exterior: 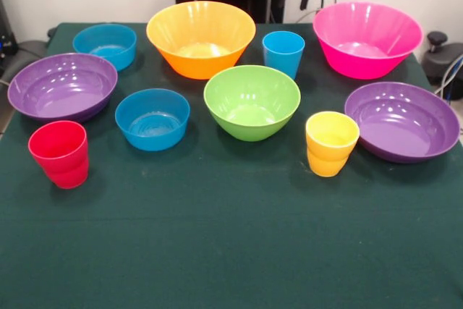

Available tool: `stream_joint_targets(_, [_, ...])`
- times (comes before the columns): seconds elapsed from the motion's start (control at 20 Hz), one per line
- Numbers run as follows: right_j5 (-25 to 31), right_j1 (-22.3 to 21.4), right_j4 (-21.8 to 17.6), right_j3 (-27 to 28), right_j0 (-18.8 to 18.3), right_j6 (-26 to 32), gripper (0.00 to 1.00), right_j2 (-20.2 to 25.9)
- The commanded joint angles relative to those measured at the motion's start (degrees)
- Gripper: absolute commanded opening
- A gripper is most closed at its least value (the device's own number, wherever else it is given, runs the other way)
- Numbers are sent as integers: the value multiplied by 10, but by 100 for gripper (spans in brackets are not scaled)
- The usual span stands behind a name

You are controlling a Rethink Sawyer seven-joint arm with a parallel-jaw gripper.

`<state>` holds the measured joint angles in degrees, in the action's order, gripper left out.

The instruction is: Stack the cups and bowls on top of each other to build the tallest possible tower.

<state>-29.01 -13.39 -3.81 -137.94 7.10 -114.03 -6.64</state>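
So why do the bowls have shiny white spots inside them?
Front view: that is glare from lights above, brightest inside the purple bowl on the left, the other purple bowl and the lime green bowl; the dark green cloth stays dull, with soft shadows beside each cup.

glossy plastic bowls (252, 101) and cups (332, 142) on a matt cloth table (231, 244).

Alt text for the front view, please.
Ten plastic dishes stand apart, unstacked, on a green table: orange, pink, green, two blue and two purple bowls, plus blue, red and yellow cups.
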Motion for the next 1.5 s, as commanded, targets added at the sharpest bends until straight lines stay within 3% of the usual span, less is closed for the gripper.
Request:
stream_joint_targets(0.05, [-36, 37, 13, 113, 8, -93, 100, 36])
stream_joint_targets(0.4, [0, 6, -1, 116, -15, -81, 100, 50])
stream_joint_targets(0.7, [-15, 19, -1, 129, -20, -91, 100, 58])
stream_joint_targets(1.15, [35, 10, 8, 127, -42, -90, 100, 77])
stream_joint_targets(1.5, [12, 20, -2, 107, -51, -101, 100, 75])
